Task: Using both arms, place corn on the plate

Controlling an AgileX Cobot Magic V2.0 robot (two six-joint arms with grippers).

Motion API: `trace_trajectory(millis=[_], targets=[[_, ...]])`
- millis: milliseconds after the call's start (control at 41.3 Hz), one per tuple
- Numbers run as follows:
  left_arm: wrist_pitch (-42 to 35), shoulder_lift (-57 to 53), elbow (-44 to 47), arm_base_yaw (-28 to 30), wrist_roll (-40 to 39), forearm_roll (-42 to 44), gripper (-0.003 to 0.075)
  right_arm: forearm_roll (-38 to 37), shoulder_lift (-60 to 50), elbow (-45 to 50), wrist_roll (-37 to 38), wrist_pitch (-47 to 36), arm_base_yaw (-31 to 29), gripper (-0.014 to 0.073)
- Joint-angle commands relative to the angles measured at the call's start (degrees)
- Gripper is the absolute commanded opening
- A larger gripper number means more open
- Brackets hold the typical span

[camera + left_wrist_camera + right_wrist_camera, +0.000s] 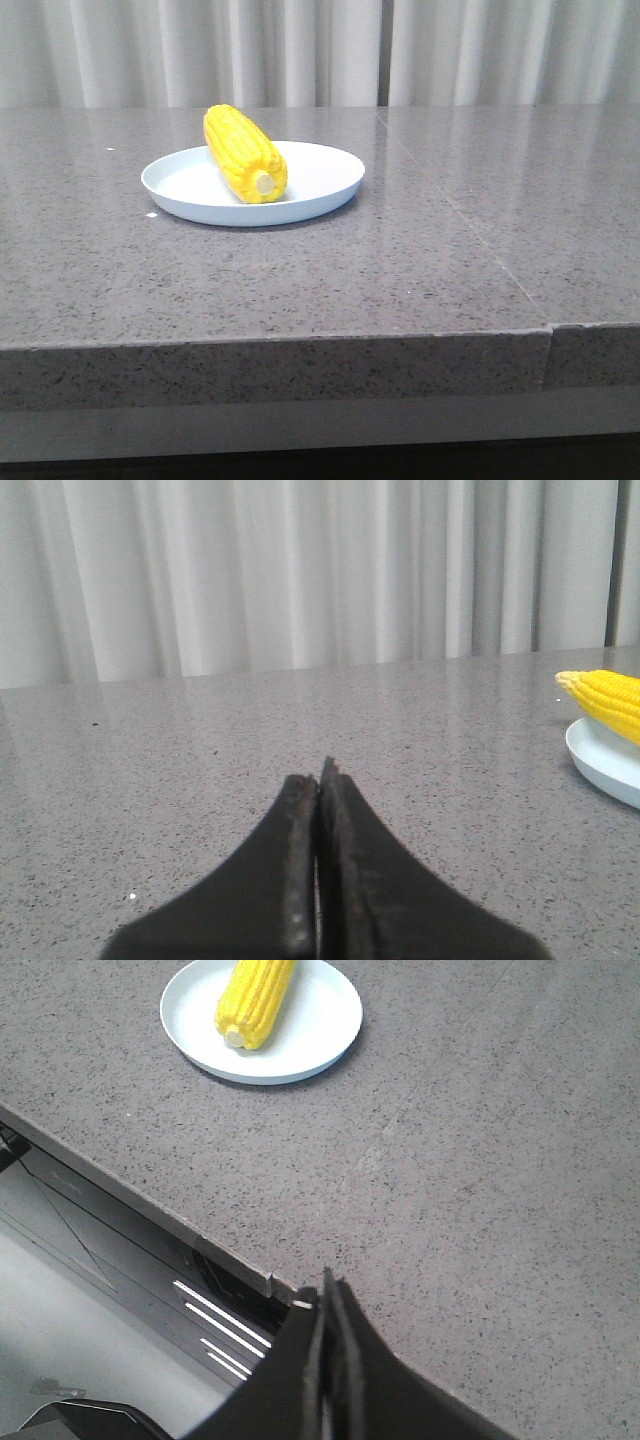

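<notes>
The yellow corn (244, 153) lies on the pale blue-white plate (320, 185), left of the table's middle, its stub end toward the front. It also shows in the right wrist view (255, 1000) on the plate (320, 1020). The left wrist view shows the corn's tip (605, 698) and the plate's edge (600, 765) at the side. My left gripper (320, 780) is shut and empty, well above the table, apart from the plate. My right gripper (325, 1295) is shut and empty, above the table's front edge, far from the plate. Neither gripper shows in the front view.
The grey speckled table (450, 250) has a seam running back on the right and a front edge (130, 1205) with the robot's base below it. White curtains (320, 50) hang behind the table.
</notes>
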Motion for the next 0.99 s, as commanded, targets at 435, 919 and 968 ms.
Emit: trace_trajectory(millis=[435,919,968], targets=[[-4.8,-1.2,0.1,-0.5,-0.7,-0.5,-0.0020,-0.6,0.2,-1.4,-0.3,-3.7,-0.1,-0.0068],[-4.8,-1.2,0.1,-0.5,-0.7,-0.5,-0.0020,3.1,-10.0,14.5,-0.3,-20.0,-15.3,-0.0068],[-4.8,-1.2,0.1,-0.5,-0.7,-0.5,-0.0020,4.4,-12.9,18.7,-0.3,-25.1,-18.0,-0.0068]])
